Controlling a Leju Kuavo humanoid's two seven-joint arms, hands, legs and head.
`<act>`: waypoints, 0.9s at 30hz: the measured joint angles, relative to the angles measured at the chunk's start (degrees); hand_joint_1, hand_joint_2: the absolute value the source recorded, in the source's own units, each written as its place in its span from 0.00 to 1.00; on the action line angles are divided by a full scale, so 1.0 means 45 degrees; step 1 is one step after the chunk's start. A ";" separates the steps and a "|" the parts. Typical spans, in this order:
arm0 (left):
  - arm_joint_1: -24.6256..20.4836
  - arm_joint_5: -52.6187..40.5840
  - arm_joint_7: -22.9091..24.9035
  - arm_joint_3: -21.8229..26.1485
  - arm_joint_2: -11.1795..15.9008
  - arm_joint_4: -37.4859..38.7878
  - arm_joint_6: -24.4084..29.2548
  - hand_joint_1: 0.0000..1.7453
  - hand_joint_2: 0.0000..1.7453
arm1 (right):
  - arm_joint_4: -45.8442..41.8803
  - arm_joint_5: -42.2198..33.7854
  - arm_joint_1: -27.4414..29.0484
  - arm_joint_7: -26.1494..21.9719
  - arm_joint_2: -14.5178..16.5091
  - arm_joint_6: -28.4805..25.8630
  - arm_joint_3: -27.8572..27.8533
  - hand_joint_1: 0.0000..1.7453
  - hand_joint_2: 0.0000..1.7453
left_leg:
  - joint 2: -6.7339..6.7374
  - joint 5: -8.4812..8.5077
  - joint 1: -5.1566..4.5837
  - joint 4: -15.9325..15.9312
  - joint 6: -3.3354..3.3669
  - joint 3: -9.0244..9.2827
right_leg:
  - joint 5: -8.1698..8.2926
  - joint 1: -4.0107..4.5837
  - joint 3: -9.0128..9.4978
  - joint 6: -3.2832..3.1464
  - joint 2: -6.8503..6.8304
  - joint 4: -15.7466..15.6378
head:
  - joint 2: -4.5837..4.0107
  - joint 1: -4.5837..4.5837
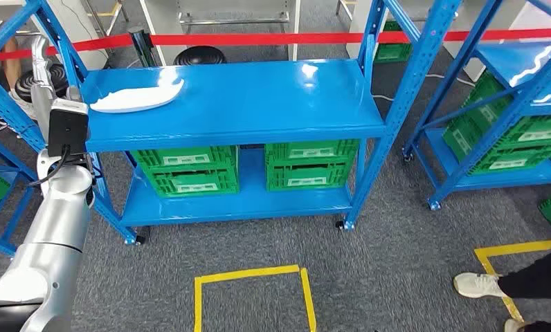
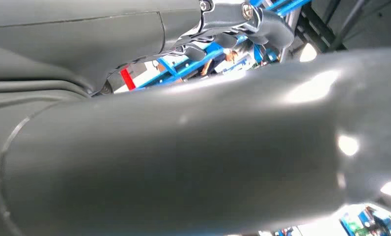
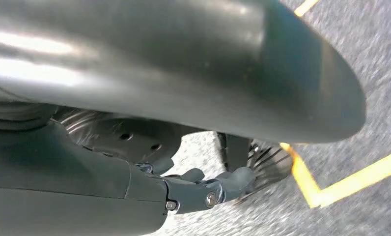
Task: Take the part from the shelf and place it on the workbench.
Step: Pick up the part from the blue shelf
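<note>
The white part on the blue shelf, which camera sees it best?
The head view shows it best: the white part lies whole and unobstructed on the top blue shelf. The left wrist view is mostly the hand's grey thumb; the right wrist view looks at floor.

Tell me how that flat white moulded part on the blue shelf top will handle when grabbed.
The flat white moulded part looks thin and shell-like, so probably light and fairly stiff. Its glossy finish on the shiny blue shelf top suggests it may slide when pushed. Lying low, it seems unlikely to tip or roll.
</note>
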 joint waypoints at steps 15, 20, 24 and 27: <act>0.0145 0.0161 -0.0002 0.0000 -0.0145 0.0085 0.0010 0.00 0.00 | 0.0015 -0.0010 0.0100 0.0005 -0.0029 0.0085 -0.0022 0.00 0.00 | -0.0209 -0.1046 -0.0137 -0.0020 -0.0162 0.1146 | 0.1792 0.0329 -0.0830 -0.0433 0.0072 -0.2176 | 0.0000 -0.0009; 0.0240 0.0333 0.0000 -0.0001 -0.0084 -0.0011 0.0083 0.00 0.00 | 0.0015 0.0045 0.0098 -0.0011 -0.0036 0.0186 -0.0023 0.00 0.00 | -0.0194 -0.1098 -0.0128 0.0378 -0.0373 0.1102 | 0.1994 0.0278 -0.0468 -0.0646 0.0053 -0.2314 | 0.0000 -0.0040; 0.0735 0.0680 0.0001 -0.0005 0.0181 -0.0375 0.0160 0.00 0.00 | 0.0017 0.0095 0.0090 -0.0093 -0.0057 0.0324 -0.0027 0.00 0.00 | 0.0027 -0.0531 0.0109 0.1389 -0.0838 -0.0664 | 0.1171 0.0008 0.0815 -0.0587 0.0049 -0.2503 | 0.0000 -0.0135; 0.0778 0.0693 0.0005 -0.0009 0.0180 -0.0417 0.0136 0.00 0.00 | 0.0019 0.0085 0.0056 -0.0192 -0.0063 0.0384 -0.0027 0.00 0.00 | 0.0086 0.0226 0.0066 -0.0151 -0.0610 -0.0268 | 0.0864 0.0011 0.1149 -0.0288 0.0027 -0.2540 | 0.0000 -0.0137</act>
